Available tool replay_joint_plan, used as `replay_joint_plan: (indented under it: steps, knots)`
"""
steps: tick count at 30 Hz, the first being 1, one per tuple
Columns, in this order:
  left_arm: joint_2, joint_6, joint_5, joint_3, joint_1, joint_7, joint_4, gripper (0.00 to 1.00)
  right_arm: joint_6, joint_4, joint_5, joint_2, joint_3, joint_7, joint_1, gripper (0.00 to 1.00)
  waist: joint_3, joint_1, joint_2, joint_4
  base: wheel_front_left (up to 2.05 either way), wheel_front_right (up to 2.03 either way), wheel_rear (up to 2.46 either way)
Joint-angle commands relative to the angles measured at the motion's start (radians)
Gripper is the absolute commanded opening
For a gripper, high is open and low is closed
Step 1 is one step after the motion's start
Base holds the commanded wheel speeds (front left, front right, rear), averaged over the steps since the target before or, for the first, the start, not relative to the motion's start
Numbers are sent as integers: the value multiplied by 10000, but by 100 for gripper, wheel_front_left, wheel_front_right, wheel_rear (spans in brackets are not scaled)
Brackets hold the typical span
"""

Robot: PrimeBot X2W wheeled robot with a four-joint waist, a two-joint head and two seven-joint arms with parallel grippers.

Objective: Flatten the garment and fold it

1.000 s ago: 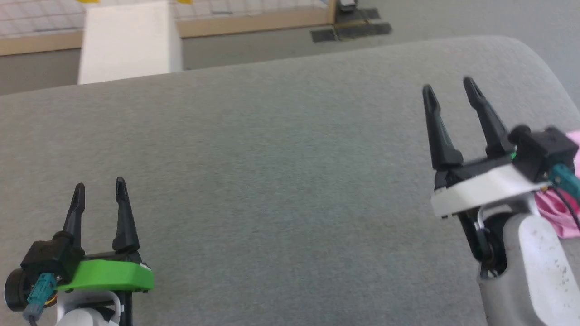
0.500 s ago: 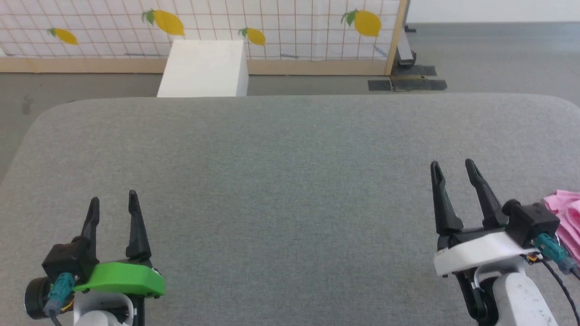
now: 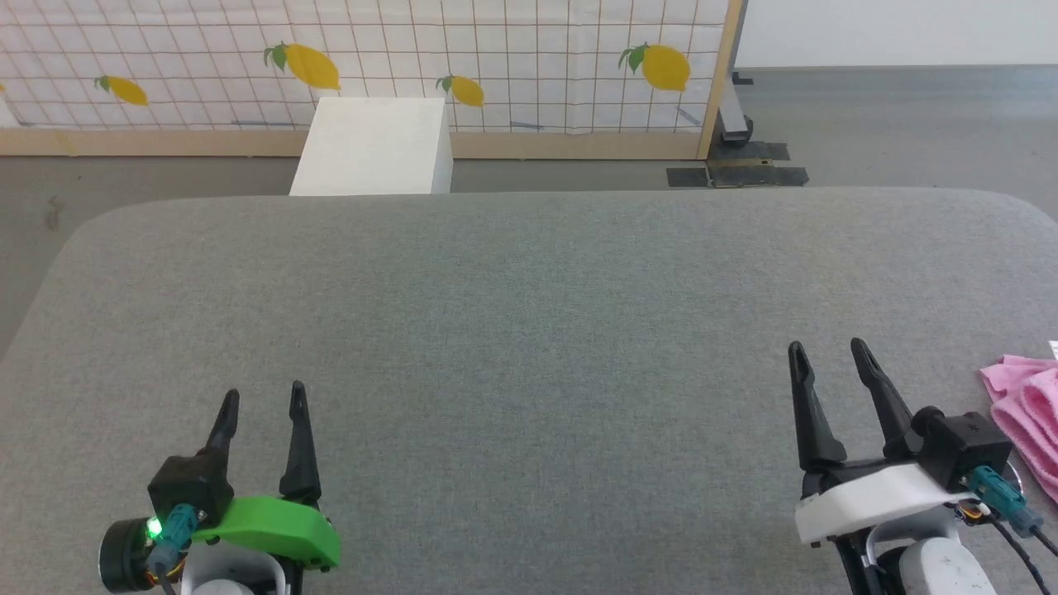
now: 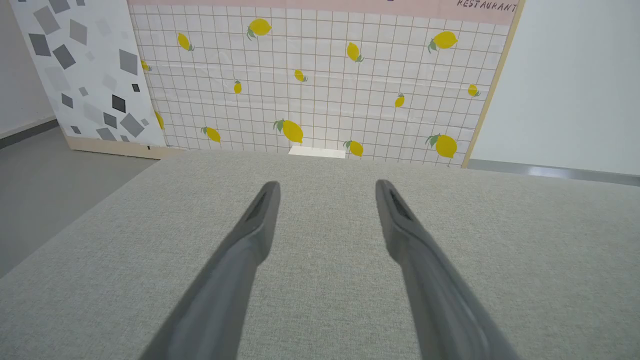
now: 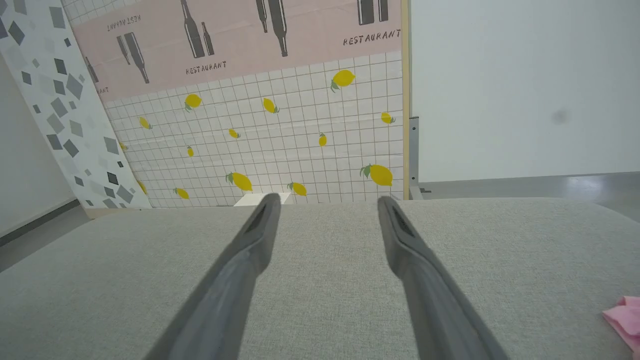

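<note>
**Just to the right of my right pincer, a pink heap waits**

Beside my right pincer [image 3: 826, 347], on its outer side and a little behind its tips, lies the garment [image 3: 1025, 413]. It is near that pincer but not touching it. It is well apart from my left pincer [image 3: 264, 395], far off past my other arm.

Both of my pincers are spread wide, and there is nothing between the fingers of either 1. I think I hold them this way so they are ready to grab cloth. They sit well above the gray pad [image 3: 529, 314], with fingers pointing forward toward the lemon wall [image 3: 496, 49] and the white box [image 3: 372, 145]. Between my 2 pincers and ahead of them, the pad is just gray. I think that is where the garment should be laid out flat.

The garment is not flat. It is bunched up in soft folds, so no step of the job is done yet. My right wrist view shows just 1 pink corner of it [image 5: 622, 312], low and to the right of my fingers.

Which way does it point? The bit I see runs about the way my right fingers point, leaning outward as it comes back toward me. The rest is cut off at the side, so I cannot tell its true long side or where its top is.
</note>
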Motion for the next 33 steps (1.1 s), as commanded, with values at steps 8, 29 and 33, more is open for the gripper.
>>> replay_joint_plan:
  steps: [8, 29, 33]
  knots:
    - [-33, -5, -112, -88, -10, -135, 427, 100, -15, -45, -21, 6, -42, -58, 308, 100, 1, 1, 0, -116, 0, 0, 0]
    - [-66, -14, 112, -137, 22, 113, 418, 0, -1, -170, -135, 1, -44, 209, 228, 0, 33, 1, 0, -120, 0, 0, 0]
    - [-84, -14, 167, -141, 30, 188, 349, 0, -2, -230, -196, 1, -45, 289, 245, 0, 32, 1, 0, -121, 0, 0, 0]
